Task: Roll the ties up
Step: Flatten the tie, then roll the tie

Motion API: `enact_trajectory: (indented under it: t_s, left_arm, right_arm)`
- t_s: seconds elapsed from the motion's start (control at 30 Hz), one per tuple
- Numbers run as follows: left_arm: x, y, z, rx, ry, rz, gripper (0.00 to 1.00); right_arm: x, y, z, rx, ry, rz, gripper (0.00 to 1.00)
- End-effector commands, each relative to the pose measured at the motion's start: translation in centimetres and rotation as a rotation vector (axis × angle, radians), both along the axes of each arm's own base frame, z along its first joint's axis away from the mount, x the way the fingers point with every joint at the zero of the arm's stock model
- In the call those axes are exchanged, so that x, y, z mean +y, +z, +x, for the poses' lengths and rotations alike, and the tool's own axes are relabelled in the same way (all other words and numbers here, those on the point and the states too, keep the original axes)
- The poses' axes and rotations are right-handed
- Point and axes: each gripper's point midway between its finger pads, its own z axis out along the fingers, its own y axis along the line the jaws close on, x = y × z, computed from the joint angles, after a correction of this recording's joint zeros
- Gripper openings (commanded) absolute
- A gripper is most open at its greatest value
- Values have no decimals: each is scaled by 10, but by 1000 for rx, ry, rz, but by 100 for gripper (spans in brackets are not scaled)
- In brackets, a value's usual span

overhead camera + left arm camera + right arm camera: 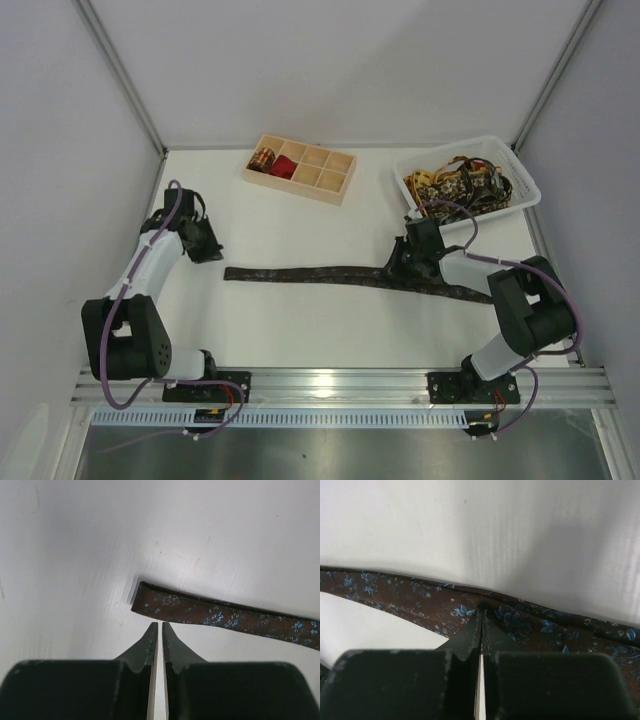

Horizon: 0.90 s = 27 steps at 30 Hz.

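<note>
Brown cloth with small blue flowers, the tie lies flat and unrolled across the table in the top view. A gold coil and a red coil sit in the tray, so two look done. A heap of patterned ties waits in the basket. The left gripper is near the tie's narrow end and the right gripper is on its wider part.

Left wrist: the gripper shows only a slit between its jaws and holds nothing. The tie's end lies just beyond its tips.

Right wrist: the gripper is closed, tips down on the tie. I cannot tell if cloth is pinched. By my judgement, rolling of this tie has not begun.
</note>
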Motion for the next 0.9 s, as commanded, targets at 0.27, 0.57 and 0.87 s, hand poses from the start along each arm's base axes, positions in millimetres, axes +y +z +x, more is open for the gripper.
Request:
enact_trajectory:
  t_s: [0.27,0.57,0.87]
  left_arm:
    - [-33,-10,13,-27,-129,-177,0]
    - [-46,-35,7,14,-98,-262,0]
    - [-34,-56,3,75,-77,-203,1]
  right_arm:
    - [21,50,-11,-71,169,79,0]
    - [124,87,-2,-123,380,216,0]
    - [250,85,-7,-98,626,310,0]
